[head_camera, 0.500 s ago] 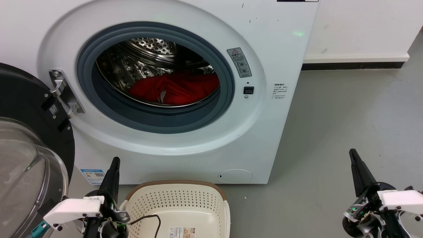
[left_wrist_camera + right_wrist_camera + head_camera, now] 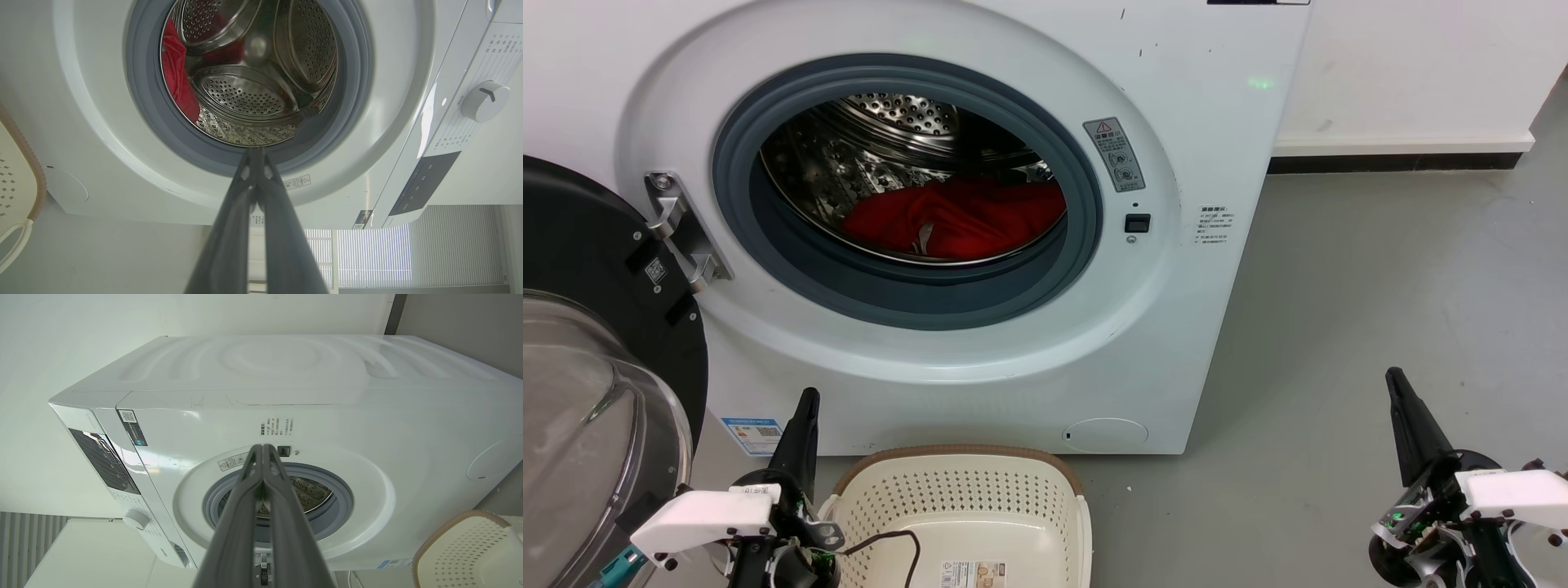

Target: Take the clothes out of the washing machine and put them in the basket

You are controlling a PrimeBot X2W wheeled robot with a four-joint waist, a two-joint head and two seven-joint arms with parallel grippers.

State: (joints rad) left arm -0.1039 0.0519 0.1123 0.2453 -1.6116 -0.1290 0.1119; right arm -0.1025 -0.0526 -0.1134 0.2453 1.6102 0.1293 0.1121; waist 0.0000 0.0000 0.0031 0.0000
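Observation:
The white washing machine stands with its porthole open. Red clothes lie bunched at the bottom of the steel drum, with a small grey-white bit showing at their front; the left wrist view catches the clothes at the drum's side. The cream basket sits on the floor right below the porthole, with nothing but a label on its base. My left gripper is shut and hangs low, left of the basket. My right gripper is shut too, over the floor far to the right of the machine.
The black-framed glass door is swung open at the left, close beside my left arm. A black cable loops over the basket's near rim. Grey floor stretches to the right of the machine, ending at a white wall with a dark skirting.

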